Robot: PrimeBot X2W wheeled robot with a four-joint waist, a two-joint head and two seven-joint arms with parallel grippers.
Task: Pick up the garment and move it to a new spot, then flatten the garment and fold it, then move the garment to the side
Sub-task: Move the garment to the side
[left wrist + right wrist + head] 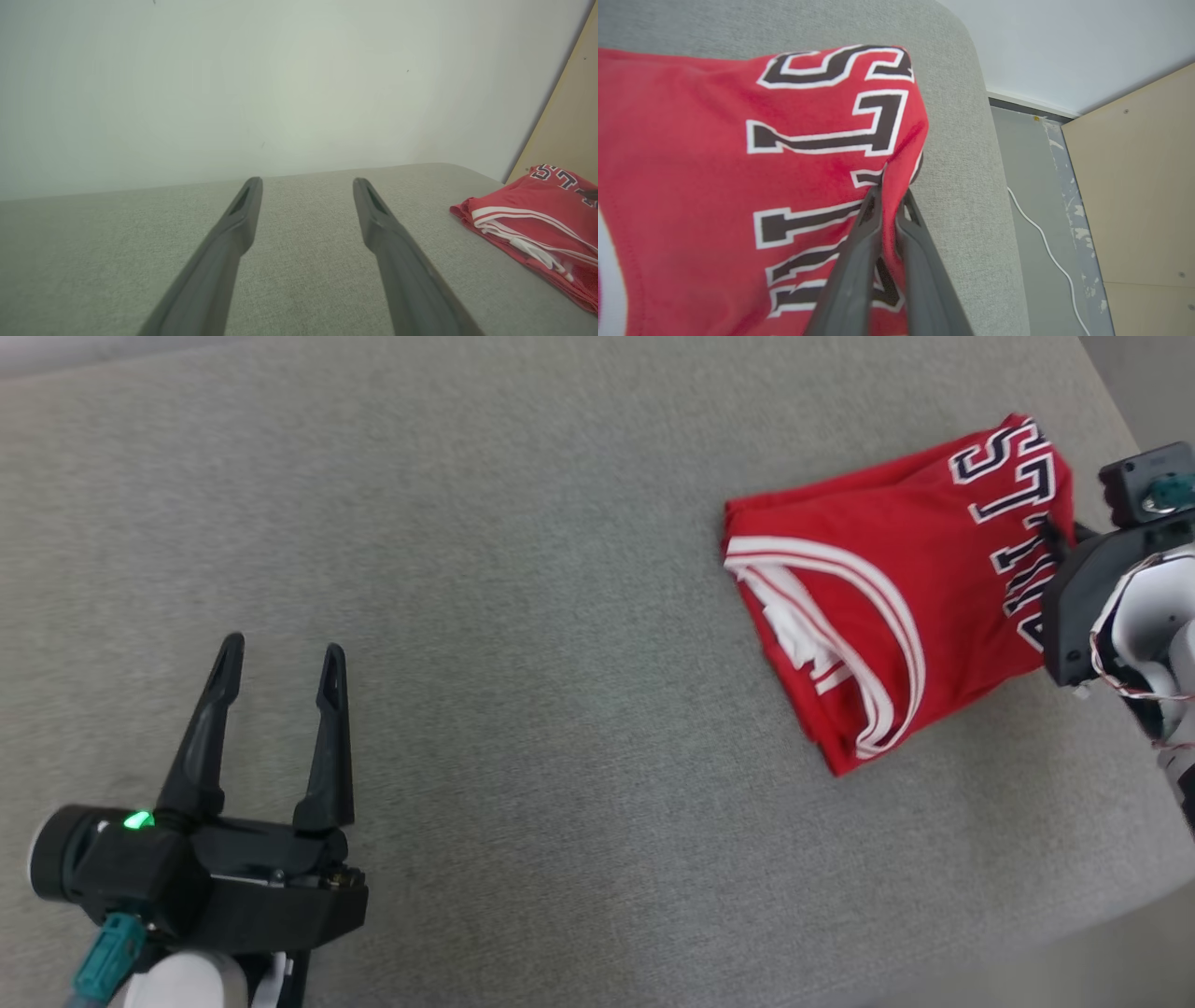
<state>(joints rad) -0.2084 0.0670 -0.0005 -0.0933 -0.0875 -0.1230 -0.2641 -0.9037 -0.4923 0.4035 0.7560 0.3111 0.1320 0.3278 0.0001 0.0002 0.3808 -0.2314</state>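
The garment (887,588) is a red jersey with white trim and dark lettering, folded into a compact bundle at the right side of the grey cushioned surface (523,616). My right gripper (891,193) is shut on the garment's right edge, pinching a fold of red cloth (691,186) beside the letters; in the head view its dark body (1088,607) covers that edge. Far off at the lower left, my left gripper (280,658) hangs open over bare fabric. Its fingers (243,210) hold nothing, with the garment (537,219) well to their right.
The cushion's right edge (994,186) drops to a grey floor with a white cable (1041,238). A tan wooden panel (1134,186) stands beyond it. A pale wall (280,84) rises behind the cushion.
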